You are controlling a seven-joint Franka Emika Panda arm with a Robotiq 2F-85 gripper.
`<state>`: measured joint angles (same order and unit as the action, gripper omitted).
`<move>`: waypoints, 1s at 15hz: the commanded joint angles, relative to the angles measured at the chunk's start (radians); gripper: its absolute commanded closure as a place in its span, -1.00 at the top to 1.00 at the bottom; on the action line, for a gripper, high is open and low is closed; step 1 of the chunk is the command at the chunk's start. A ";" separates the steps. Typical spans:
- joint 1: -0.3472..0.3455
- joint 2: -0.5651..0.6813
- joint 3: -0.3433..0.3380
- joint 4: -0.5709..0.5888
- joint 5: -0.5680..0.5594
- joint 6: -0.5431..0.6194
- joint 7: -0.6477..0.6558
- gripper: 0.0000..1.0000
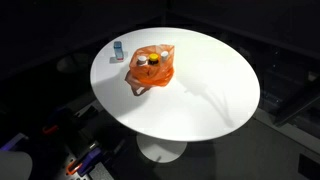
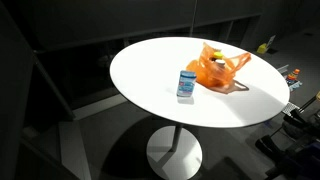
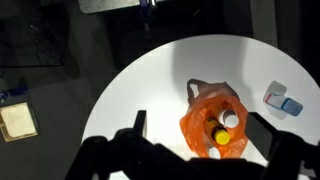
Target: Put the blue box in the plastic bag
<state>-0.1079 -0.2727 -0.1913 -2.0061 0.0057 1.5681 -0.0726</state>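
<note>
A round white table (image 1: 210,90) stands on a pedestal foot (image 2: 175,153). A white-capped bottle (image 3: 230,120) stands inside the orange bag. On the dark floor, off the edge, lies a tan box (image 3: 18,120).

End effector (image 3: 200,122) hovers, jaws spread wide.

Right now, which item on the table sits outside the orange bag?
The blue box, standing alone beside the orange bag; the bottles sit inside it.
</note>
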 commanded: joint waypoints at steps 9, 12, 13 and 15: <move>0.007 0.076 0.045 0.072 -0.008 -0.013 0.005 1.00; 0.025 0.124 0.078 0.119 -0.022 -0.006 -0.003 1.00; 0.033 0.142 0.092 0.132 -0.033 0.002 -0.009 1.00; 0.053 0.178 0.118 0.159 -0.060 0.019 -0.019 1.00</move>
<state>-0.0763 -0.1601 -0.1034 -1.9174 -0.0119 1.5804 -0.0724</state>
